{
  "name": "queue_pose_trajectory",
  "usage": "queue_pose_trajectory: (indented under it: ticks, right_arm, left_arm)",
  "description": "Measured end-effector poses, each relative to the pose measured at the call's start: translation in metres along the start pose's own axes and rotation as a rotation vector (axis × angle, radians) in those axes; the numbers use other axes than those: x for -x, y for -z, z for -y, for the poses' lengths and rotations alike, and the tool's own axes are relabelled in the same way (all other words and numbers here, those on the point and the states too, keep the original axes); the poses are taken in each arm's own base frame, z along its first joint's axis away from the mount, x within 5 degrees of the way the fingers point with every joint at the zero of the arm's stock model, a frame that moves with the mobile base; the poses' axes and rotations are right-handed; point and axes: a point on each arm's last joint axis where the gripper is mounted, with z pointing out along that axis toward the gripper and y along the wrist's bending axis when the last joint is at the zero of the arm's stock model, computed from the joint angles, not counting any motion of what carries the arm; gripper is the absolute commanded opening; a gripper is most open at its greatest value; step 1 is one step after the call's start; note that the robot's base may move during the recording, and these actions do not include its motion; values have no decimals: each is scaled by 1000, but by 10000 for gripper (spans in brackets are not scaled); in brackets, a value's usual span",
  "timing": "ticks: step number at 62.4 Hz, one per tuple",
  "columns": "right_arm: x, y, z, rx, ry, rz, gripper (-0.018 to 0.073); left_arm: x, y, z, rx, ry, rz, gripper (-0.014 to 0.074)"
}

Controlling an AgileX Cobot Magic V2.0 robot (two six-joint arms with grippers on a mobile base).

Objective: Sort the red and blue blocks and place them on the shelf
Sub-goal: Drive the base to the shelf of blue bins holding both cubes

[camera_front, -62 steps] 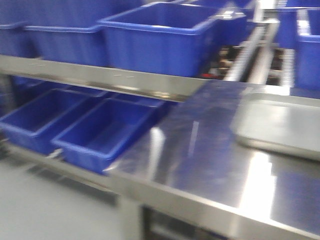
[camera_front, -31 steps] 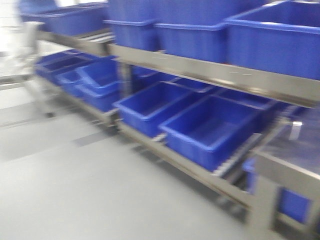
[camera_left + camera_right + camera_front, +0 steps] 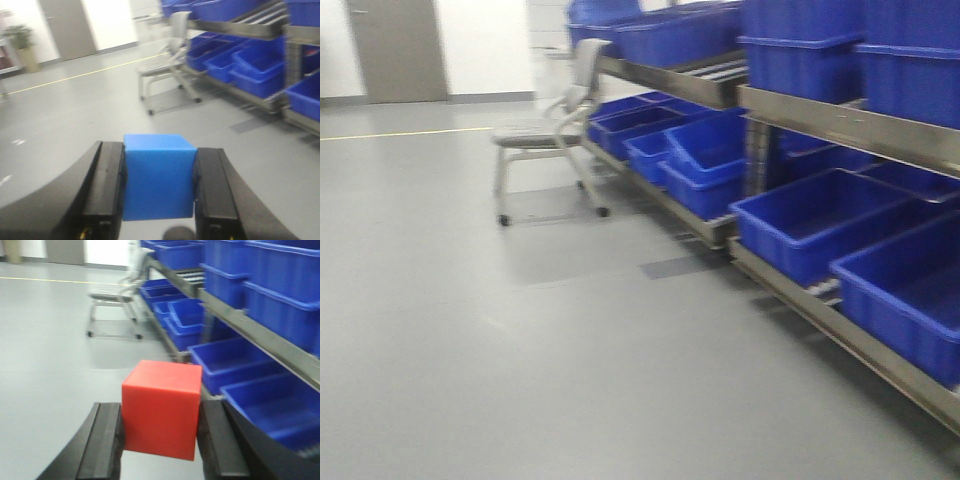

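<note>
My left gripper [image 3: 159, 172] is shut on the blue block [image 3: 158, 175], a plain bright blue cube held between its two black fingers above the grey floor. My right gripper [image 3: 160, 422] is shut on the red block [image 3: 161, 407], a plain bright red cube held the same way. The metal shelf [image 3: 840, 125] with large blue bins runs along the right of the front view; it also shows in the left wrist view [image 3: 260, 30] and the right wrist view [image 3: 250, 325]. Neither gripper shows in the front view.
Large blue bins [image 3: 810, 215] fill the shelf's lower and upper levels. A grey wheeled chair [image 3: 550, 130] stands by the shelf's far end. Grey floor [image 3: 520, 330] spreads to the left, with a door [image 3: 395, 50] and a yellow floor line at the back.
The front view has swung left: the steel table and tray have left the frame, and the open floor, chair and shelf's far end have come into view.
</note>
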Motion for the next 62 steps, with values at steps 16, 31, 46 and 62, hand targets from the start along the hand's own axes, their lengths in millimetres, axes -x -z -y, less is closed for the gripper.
queue_pose_trajectory:
  ticks: [16,31,46,62]
  right_arm:
    - [0,0,0,0,0,0,66]
    - [0,0,0,0,0,0,66]
    - [0,0,0,0,0,0,66]
    - [0,0,0,0,0,0,66]
  left_arm:
    - [0,0,0,0,0,0,84]
    - [0,0,0,0,0,0,84]
    - [0,0,0,0,0,0,84]
    - [0,0,2,-31,-2,5,85]
